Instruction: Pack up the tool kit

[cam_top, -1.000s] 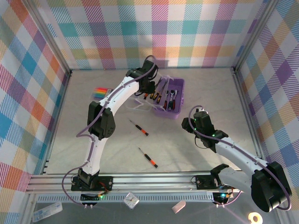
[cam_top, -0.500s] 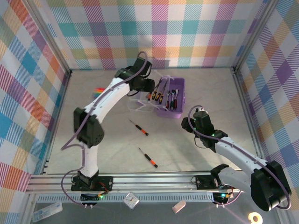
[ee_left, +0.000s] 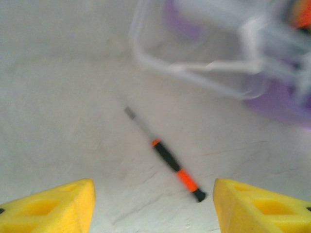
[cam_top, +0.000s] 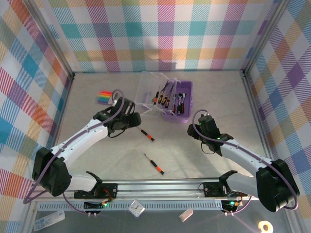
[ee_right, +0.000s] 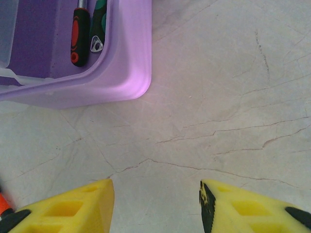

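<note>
Purple plastic box (ee_right: 131,73), round-cornered, sits on cracked stone-look table (ee_right: 218,73).

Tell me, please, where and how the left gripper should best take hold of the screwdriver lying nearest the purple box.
Probably by its black-and-orange handle, thicker than the thin shaft. The screwdriver lies flat on the table, so come from straight above. The open left gripper should turn to close across the diagonal handle.

Pastel plaid walls (cam_top: 160,34) enclose 3 sides of a pale, crack-veined tabletop (cam_top: 194,160) edged by aluminium rails (cam_top: 160,187).
</note>
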{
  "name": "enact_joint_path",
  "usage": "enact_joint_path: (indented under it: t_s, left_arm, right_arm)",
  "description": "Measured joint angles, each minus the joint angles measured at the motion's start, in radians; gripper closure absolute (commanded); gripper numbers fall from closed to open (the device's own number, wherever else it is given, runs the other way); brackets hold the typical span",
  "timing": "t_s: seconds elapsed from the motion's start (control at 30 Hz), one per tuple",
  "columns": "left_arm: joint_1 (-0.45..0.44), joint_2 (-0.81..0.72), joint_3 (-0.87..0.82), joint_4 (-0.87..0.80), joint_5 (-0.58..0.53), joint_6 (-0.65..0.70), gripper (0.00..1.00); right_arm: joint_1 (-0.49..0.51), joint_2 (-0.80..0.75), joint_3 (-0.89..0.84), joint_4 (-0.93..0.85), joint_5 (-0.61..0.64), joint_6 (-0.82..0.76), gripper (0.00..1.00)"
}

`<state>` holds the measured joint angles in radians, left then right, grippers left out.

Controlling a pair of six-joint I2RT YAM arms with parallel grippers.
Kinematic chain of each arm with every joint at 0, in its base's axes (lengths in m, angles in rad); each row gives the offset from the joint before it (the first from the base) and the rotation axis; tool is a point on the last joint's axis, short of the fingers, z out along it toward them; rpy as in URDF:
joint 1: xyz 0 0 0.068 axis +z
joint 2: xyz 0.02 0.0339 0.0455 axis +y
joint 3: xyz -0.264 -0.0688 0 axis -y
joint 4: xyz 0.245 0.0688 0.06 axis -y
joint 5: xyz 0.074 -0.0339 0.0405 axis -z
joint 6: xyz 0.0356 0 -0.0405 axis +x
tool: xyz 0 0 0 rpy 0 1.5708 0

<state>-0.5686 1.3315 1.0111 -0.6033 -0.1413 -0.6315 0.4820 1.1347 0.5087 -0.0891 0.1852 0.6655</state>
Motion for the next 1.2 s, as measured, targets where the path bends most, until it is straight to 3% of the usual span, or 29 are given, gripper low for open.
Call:
enact_joint_path:
  t_s: [0.23, 0.67, 0.93, 1.2]
  left_arm:
    - [-0.081, -0.007, -0.107, -0.025, -0.027, -0.202, 0.39]
    - [-0.433, 0.098, -0.115, -0.018, -0.102, -0.563, 0.42]
    - [-0.547, 0.266, -0.079, -0.020, -0.099, -0.690, 0.51]
    - [-0.616, 0.342, -0.073, 0.011, -0.089, -0.787, 0.71]
  right_arm:
    - [0.000, 0.005, 0.011, -0.006, -0.014, 0.000, 0.48]
    - [0.000, 0.005, 0.012, -0.010, -0.015, 0.000, 0.47]
    - [0.000, 0.005, 0.013, -0.010, -0.006, 0.000, 0.47]
    - [0.000, 0.011, 0.014, -0.010, -0.002, 0.000, 0.47]
